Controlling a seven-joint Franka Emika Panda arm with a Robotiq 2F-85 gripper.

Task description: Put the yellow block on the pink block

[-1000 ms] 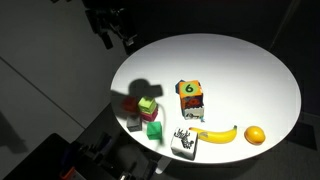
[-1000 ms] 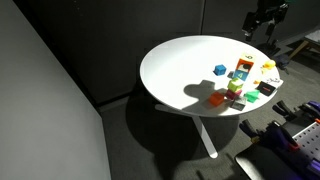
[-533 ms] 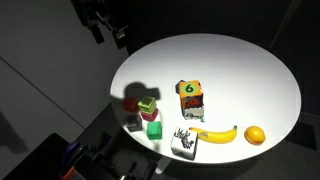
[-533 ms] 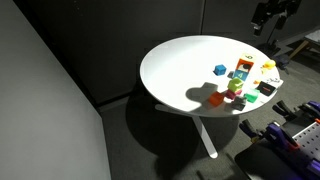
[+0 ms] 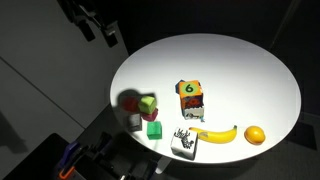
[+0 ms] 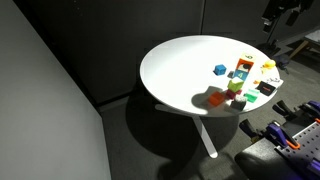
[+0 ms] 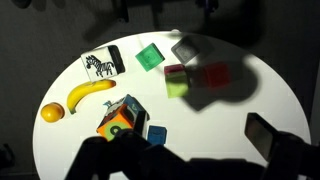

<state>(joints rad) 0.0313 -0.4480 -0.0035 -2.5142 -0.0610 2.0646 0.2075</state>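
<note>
Yellow block (image 7: pixel 177 88) touches pink block (image 7: pixel 175 71) at its 6 o'clock; likely stacked, not certain. Gripper (image 5: pixel 98 31) off table (image 5: pixel 240 70) edge, fingers apart, empty. Task probably done.

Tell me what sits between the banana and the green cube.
The zebra-print block sits between the banana and the green cube; this shows plainly in an exterior view.

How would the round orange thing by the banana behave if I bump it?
The round orange thing looks ball-shaped, so it would probably roll rather than slide. It sits near the rim of the table, so a nudge might send it off. The banana beside it may block rolling that way.
</note>
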